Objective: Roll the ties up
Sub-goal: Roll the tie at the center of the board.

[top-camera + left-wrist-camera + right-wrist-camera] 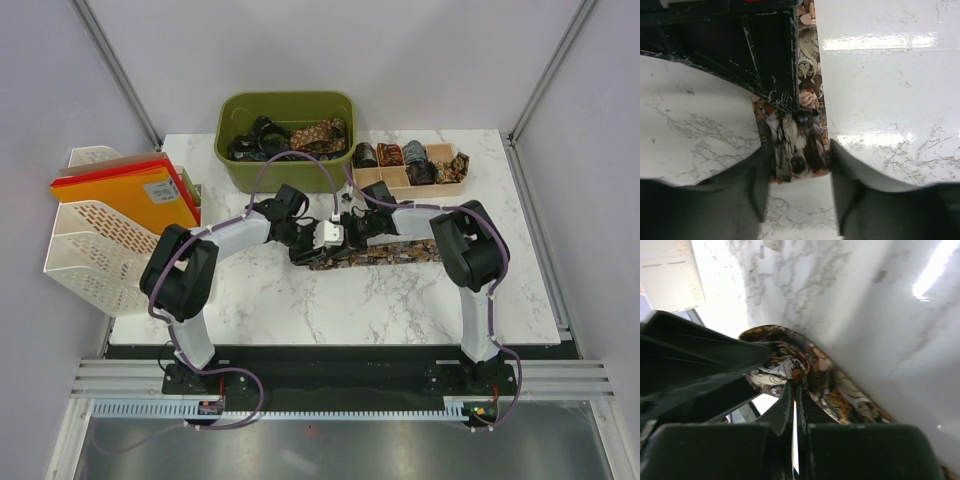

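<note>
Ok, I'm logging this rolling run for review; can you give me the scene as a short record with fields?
tie in work: animal-print tie, flat on the table, left end rolled
left tool: open, fingers flanking the rolled end
right tool: shut, tips at the roll
green bin: loose ties
wooden tray: rolled ties
left edge: file rack with orange folders

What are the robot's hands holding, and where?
Tie: left hand brackets its rolled end, grip unclear; right hand is shut at the curl, pinch unclear.
</note>
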{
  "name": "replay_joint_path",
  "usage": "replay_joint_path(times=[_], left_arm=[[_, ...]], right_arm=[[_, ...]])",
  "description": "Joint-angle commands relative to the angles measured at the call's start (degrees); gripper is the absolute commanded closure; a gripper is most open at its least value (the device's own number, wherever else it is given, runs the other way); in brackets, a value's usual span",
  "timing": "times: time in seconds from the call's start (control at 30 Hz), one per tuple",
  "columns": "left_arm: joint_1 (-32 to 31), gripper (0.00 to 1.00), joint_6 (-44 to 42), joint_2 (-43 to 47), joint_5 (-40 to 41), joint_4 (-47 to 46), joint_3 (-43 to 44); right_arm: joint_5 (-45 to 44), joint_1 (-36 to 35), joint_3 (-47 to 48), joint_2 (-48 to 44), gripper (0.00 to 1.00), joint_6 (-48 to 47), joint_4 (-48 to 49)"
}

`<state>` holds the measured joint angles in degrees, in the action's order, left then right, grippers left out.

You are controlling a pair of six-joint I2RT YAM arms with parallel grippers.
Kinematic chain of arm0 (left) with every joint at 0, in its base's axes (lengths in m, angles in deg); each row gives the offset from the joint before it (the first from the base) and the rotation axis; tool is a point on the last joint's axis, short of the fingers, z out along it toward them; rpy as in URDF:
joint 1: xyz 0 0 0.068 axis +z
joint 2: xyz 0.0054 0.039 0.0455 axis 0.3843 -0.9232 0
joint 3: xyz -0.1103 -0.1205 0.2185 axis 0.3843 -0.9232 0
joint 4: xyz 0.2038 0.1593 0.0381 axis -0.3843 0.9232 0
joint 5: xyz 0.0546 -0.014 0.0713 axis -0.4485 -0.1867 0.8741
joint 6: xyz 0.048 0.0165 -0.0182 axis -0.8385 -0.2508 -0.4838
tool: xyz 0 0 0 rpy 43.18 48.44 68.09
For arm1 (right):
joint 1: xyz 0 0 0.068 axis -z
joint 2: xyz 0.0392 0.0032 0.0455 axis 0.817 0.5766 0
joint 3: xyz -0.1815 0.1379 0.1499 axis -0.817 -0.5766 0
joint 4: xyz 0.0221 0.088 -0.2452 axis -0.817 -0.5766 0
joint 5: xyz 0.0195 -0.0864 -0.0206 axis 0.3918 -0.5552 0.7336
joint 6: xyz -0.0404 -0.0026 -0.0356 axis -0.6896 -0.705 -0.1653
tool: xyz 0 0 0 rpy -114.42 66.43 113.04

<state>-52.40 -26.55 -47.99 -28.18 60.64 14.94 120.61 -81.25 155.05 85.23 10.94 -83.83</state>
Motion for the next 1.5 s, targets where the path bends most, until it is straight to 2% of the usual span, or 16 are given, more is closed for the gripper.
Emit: replay_joint_path(times=[0.0, 0.2, 0.3, 0.43, 0.73, 0.87, 1.07, 1.23, 1.47], left_arm=[[1.0, 0.33, -0.1, 3.8, -2.6, 1.8, 1.5], [1.8, 0.11, -0.5, 3.9, -2.7, 1.7, 1.3], [1.8, 0.07, -0.4, 2.6, -2.5, 1.1, 1.7], [1.0, 0.07, 0.8, 0.6, -2.0, -0.4, 3.0], [-0.3, 0.28, 0.9, -0.6, -1.2, -0.7, 2.8], [-0.6, 0.49, 1.7, 0.6, -1.0, -0.3, 2.7], [-2.7, 0.62, 3.9, 0.1, -0.8, 0.6, 4.8], [-4.8, 0.67, 4.6, -3.6, 2.0, 2.4, 7.1], [-6.3, 0.64, 6.3, -8.6, 5.3, 6.9, 10.6]], right_arm=[[-8.7, 2.0, -1.6, 2.1, 1.0, -4.5, -4.1], [-9.7, 2.8, -1.6, 2.3, 1.0, -5.6, -5.1], [-9.7, 2.9, -1.8, 2.5, 1.0, -5.8, -5.1], [-9.4, 2.8, -2.2, 2.7, 1.0, -5.8, -5.0], [-7.9, 2.6, -3.7, 3.2, 1.0, -2.9, -1.5], [-7.2, 1.2, -4.2, 3.2, 1.0, -0.9, 0.1], [-5.8, -1.0, -3.9, 3.7, 1.0, 4.5, 5.3], [-3.9, -1.1, -3.6, 3.4, 1.0, 6.7, 6.4], [-1.5, 0.3, -1.7, 0.7, 0.86, 4.3, 2.6]])
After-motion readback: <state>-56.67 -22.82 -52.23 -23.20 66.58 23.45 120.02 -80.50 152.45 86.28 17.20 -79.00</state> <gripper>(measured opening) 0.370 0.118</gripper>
